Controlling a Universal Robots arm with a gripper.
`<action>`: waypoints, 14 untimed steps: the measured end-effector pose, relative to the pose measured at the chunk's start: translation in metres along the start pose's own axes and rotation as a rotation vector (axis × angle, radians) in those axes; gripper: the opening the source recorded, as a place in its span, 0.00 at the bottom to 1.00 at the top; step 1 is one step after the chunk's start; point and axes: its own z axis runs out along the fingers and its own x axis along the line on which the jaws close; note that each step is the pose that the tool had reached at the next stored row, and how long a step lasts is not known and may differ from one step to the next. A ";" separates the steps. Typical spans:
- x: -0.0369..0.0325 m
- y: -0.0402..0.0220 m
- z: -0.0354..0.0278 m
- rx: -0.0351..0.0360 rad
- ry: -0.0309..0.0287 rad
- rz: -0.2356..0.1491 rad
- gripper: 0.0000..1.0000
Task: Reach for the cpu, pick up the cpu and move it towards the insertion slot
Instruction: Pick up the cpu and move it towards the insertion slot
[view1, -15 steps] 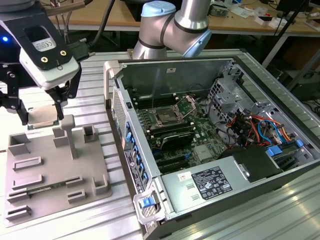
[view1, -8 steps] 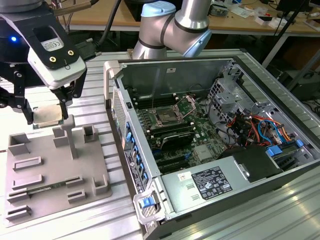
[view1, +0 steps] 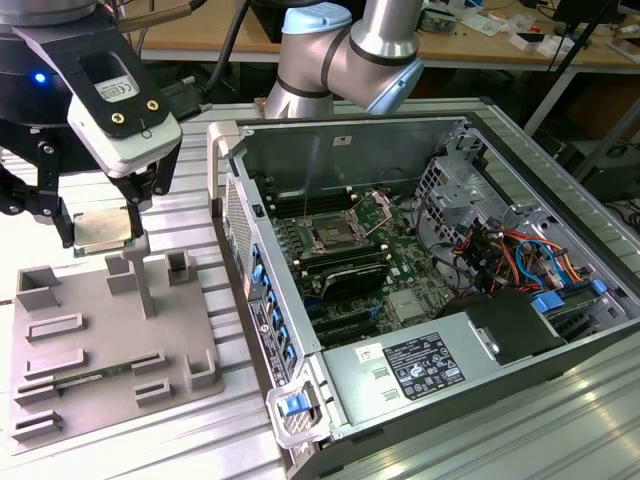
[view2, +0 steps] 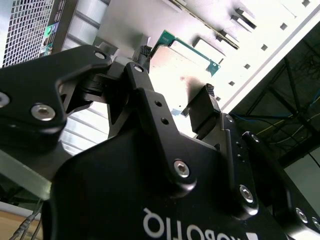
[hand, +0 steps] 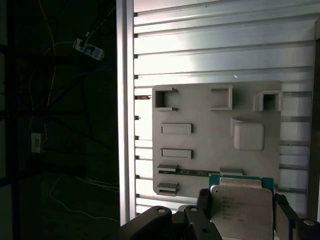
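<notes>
The cpu (view1: 98, 231), a flat silvery square with a thin green edge, sits between the fingers of my gripper (view1: 103, 238), which is shut on it. It hangs well above the back of the grey fixture tray (view1: 110, 345), at the exterior view's left. In the first wrist view the cpu (hand: 240, 202) lies between the two black fingers (hand: 204, 199), over the tray's edge. In the second wrist view the cpu (view2: 187, 59) shows its green edge past the fingertips. The insertion slot (view1: 332, 237), a metal-framed socket with a raised wire lever, sits in the green board to the right, well apart from the gripper.
The open computer case (view1: 420, 250) has a raised side wall (view1: 230, 200) between the tray and the board. Black memory slots (view1: 350, 275), a power supply (view1: 420, 365) and coloured cables (view1: 520, 255) surround the socket. The tray carries several upright grey frames (view1: 125, 275).
</notes>
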 end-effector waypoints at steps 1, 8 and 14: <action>0.0000 0.0000 0.0000 0.0000 0.0000 0.000 0.55; -0.0002 0.0000 0.0000 0.0000 0.0000 0.000 0.55; -0.0058 -0.0002 0.0002 0.0001 -0.0001 0.000 0.55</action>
